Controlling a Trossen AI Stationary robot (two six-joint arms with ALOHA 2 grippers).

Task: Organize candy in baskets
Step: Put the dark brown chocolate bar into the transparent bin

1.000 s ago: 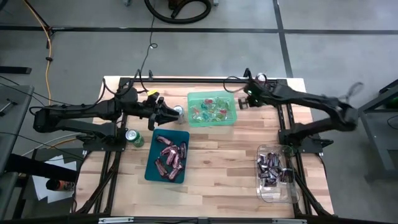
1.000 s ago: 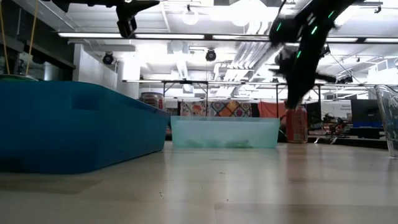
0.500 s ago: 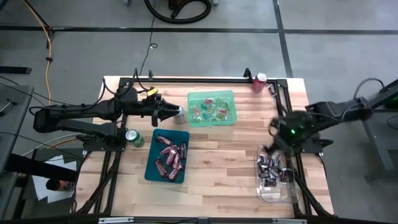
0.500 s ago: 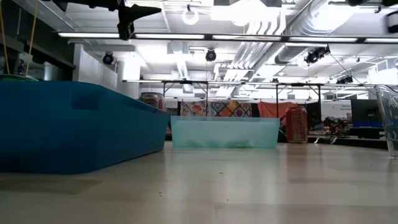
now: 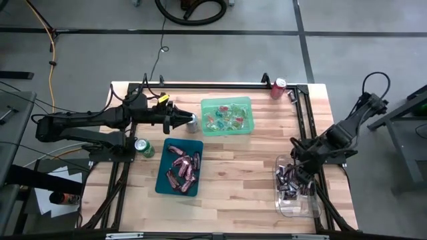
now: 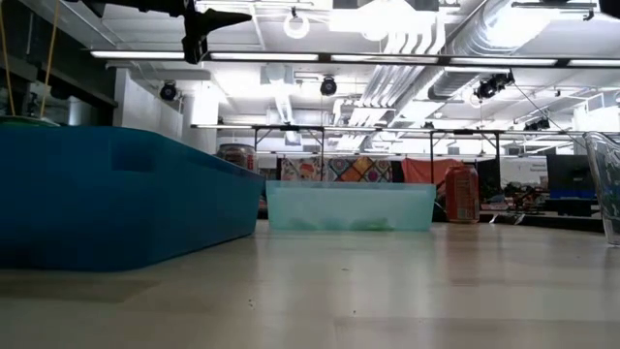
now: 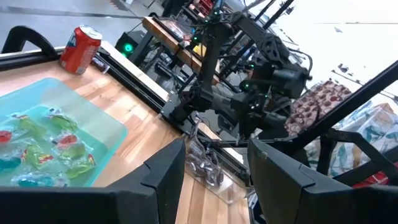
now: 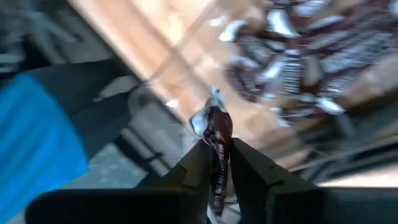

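My right gripper (image 5: 298, 158) hovers over the far end of the clear basket (image 5: 293, 208), which holds several dark brown mini bars (image 5: 291, 180). It is shut on one dark maroon wrapped candy (image 8: 216, 127). My left gripper (image 5: 185, 120) is open and empty (image 7: 214, 180). It is raised above the table beside a silver can (image 5: 193, 122), left of the light green basket (image 5: 227, 105) of green and red pieces. The dark teal basket (image 5: 162, 175) holds pinkish-red bars (image 5: 183, 167). My right gripper pinches the maroon candy between its two fingertips (image 8: 198, 163), on its lower part (image 8: 216, 144). The candy sticks out beyond the fingertips, its crimped silver end (image 8: 208, 116) free. It is lifted clear above the bars in the clear basket.
A red can (image 5: 277, 87) stands at the table's far edge, a green can (image 5: 143, 147) left of the teal basket. Black frame rails run along the table's left, right and far sides. Bare wood lies between the teal and clear baskets.
My right gripper has swung fast from the far edge by the red can toward the table's near right, and now hangs over the clear basket. My left gripper has barely moved, still beside the silver can.
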